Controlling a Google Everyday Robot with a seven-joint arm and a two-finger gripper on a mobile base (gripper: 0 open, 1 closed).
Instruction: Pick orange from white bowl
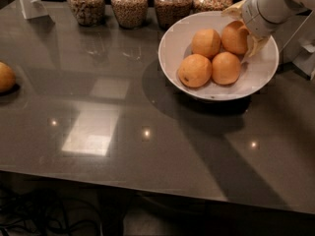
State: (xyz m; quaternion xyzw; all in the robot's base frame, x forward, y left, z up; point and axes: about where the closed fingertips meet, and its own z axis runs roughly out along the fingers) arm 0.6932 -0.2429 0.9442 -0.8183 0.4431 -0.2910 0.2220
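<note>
The white bowl (170,53) stands at the back right of the dark table and holds several oranges. My gripper (244,27) reaches in from the upper right and straddles the orange (234,37) at the bowl's far right. One yellowish finger (235,8) lies over the orange's far side. The other finger (253,45) is beside its near right side. The orange still sits among the others in the bowl. The other oranges lie at the back middle (205,43), front left (195,70) and front middle (226,68).
Several glass jars of grain (130,5) line the back edge, just behind the bowl. A lone orange (6,76) lies at the table's left edge. A white stand (30,1) is at the back left. White equipment (302,43) stands right of the bowl.
</note>
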